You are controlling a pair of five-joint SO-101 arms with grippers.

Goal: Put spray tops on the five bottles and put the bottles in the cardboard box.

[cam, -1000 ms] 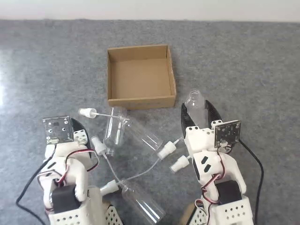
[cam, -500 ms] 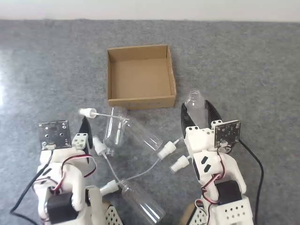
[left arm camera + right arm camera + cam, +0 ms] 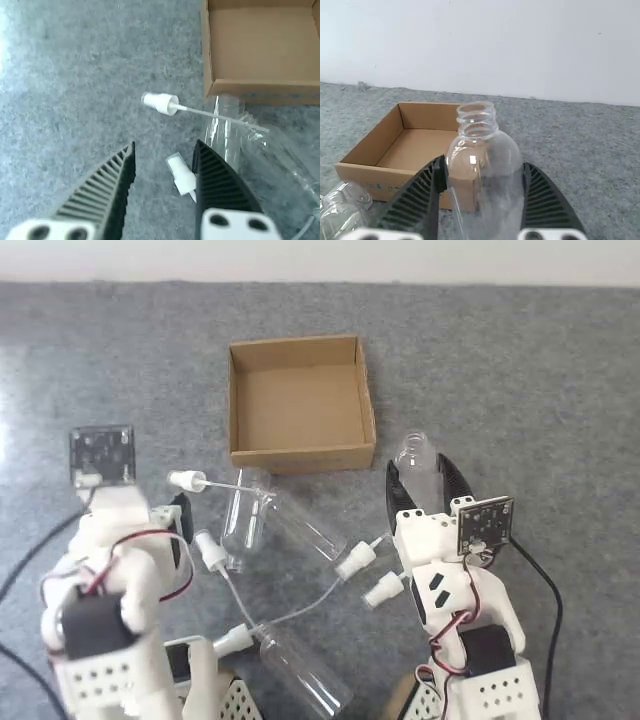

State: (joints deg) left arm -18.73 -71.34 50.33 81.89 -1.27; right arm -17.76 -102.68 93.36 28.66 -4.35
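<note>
The right fingers grasp an upright, uncapped bottle at the cardboard box's four o'clock. The left fingers hang released over a spray top on the bench at seven o'clock. I'd centre on its collar before closing.

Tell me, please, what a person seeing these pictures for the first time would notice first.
The empty cardboard box stands open ahead of both arms. Beside its front right corner, the right gripper has its fingers shut on a clear bottle that stands upright with no top on its neck. Between the arms, other bottles and white spray tops lie scattered.
</note>
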